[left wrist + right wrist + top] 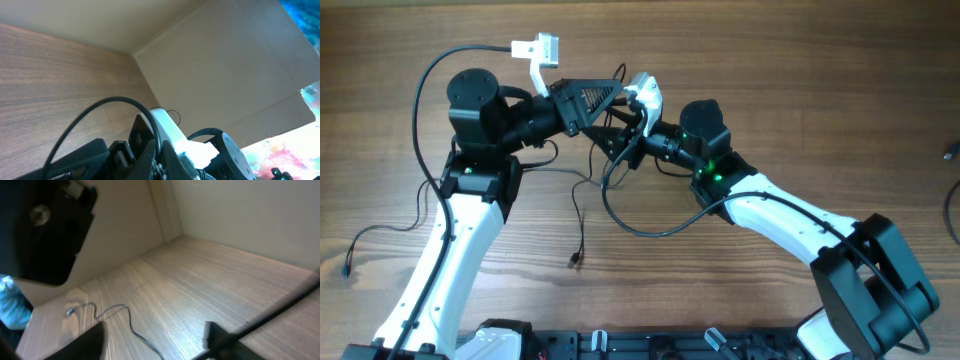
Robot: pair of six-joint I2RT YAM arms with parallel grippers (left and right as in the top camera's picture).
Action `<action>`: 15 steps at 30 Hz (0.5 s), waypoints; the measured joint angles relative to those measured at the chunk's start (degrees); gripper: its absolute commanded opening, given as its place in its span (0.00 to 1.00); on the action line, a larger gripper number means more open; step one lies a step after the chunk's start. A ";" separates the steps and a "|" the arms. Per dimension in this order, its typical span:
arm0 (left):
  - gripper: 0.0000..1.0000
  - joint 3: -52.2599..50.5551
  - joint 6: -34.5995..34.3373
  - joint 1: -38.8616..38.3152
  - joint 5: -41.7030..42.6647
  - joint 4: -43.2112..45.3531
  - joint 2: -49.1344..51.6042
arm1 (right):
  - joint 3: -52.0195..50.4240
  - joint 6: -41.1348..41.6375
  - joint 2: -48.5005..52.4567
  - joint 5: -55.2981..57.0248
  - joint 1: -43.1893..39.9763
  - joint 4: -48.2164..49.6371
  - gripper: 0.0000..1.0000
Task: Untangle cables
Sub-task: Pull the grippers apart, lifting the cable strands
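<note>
2 arms met over the table [790, 70]. Thin black cables [582, 212] trailed beneath them onto the wood. The right gripper [150, 336] stood wide; the left gripper [614, 87] was closed.

The overhead camera looks straight down on the wooden tabletop [770, 100], taking in the left arm [470, 230] and right arm [790, 215] from afar. Both wrist cameras sit raised and tilted, looking across that same tabletop toward beige walls [240, 210]. The right pincer [155, 347] frames its own view's lower edge.
</note>
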 measured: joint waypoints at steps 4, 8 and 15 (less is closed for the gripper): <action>0.12 0.00 -0.35 0.20 -0.17 0.02 0.00 | 0.00 0.74 0.00 1.90 -0.20 0.17 0.04; 0.82 0.04 -0.70 2.43 -0.31 -3.02 -0.02 | 0.00 7.67 0.00 2.86 -5.27 0.63 0.04; 1.00 0.35 6.80 5.16 -8.07 -26.12 -0.02 | -0.04 22.67 0.04 -7.98 -16.61 6.95 0.04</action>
